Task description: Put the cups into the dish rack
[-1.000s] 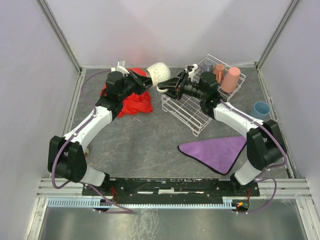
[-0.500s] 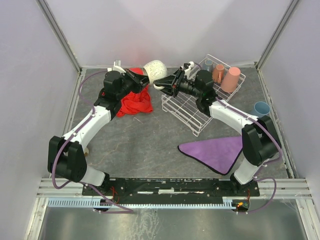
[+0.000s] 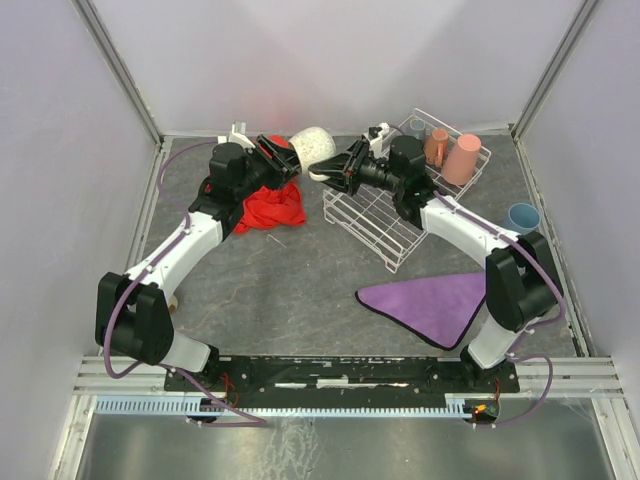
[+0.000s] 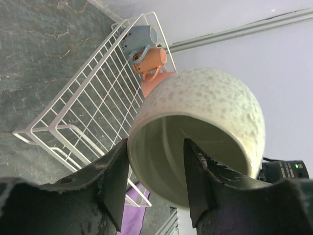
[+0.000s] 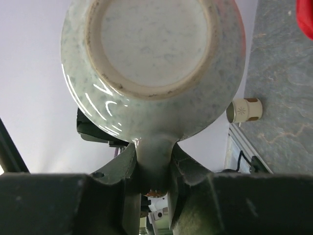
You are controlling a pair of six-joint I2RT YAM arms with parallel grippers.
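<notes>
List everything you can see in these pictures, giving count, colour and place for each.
cream mug: one, speckled cream, held up by right gripper
rack: one, white wire, back right of table
tumbler: one, salmon pink, in rack
orange mug: one, orange, in rack
grey-blue mug: one, grey-blue, in rack
cup: one, light blue, on table right of rack
red cloth: one, red, back left
purple cloth: one, purple, front right
left gripper: one, black, letting go of mug's rim
right gripper: one, black, clamped on mug's handle
</notes>
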